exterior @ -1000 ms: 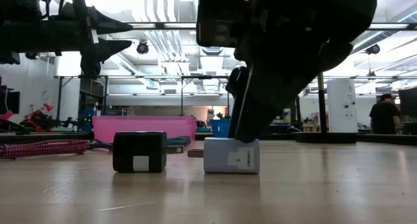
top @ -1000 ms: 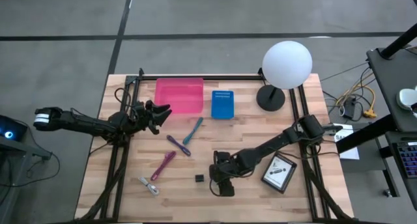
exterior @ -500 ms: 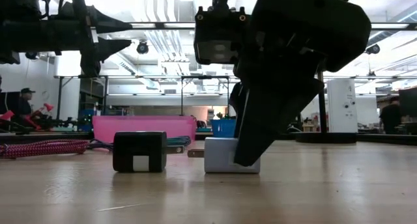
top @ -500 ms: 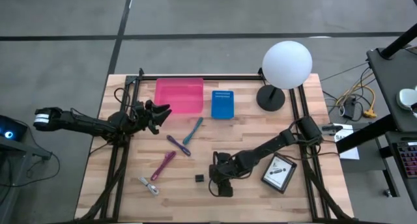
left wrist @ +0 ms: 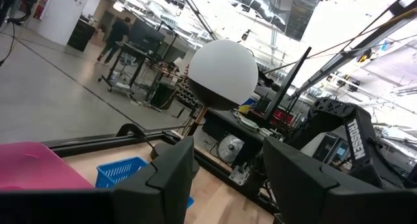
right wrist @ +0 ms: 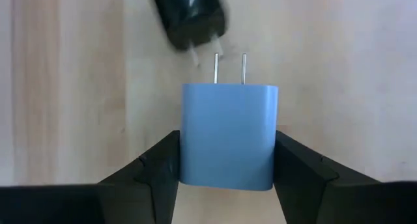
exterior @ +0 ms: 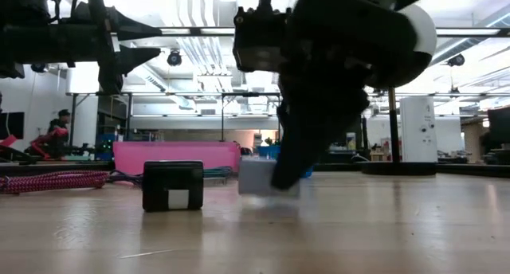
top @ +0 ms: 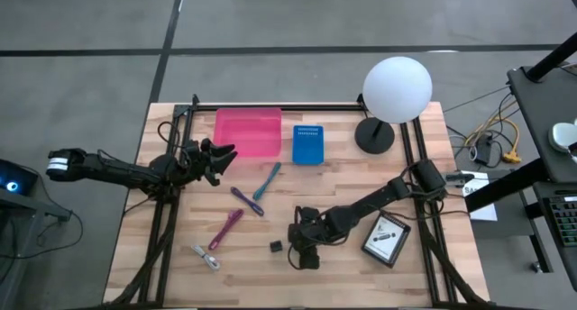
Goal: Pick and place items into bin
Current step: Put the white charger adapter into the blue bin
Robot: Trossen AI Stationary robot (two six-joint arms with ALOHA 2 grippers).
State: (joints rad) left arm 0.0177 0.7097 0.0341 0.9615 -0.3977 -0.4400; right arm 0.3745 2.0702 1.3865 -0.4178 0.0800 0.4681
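**Right gripper on the lavender plug cube, bin at 11 o'clock**

The lavender cube, a small charger block with two metal prongs, sits between the fingers of the right gripper, low on the table near its front edge. Both finger pads press its side faces, so the claw is closed on it. Its prongs point straight away from the wrist, in line with the gripper's reach. In the low view the cube appears to be just clear of the wood, though blur prevents certainty.

The black cube lies just beside it, at 9 o'clock from the gripper, prongs toward the lavender one.

The pink bin lies at 11 o'clock from the right gripper, well apart. The teal, purple and magenta bundled cables lie between.

The left gripper hangs near the bin's 7 o'clock corner, fingers spread and empty. It is the nearer arm to the bin; the carry judged next belongs to the right arm.
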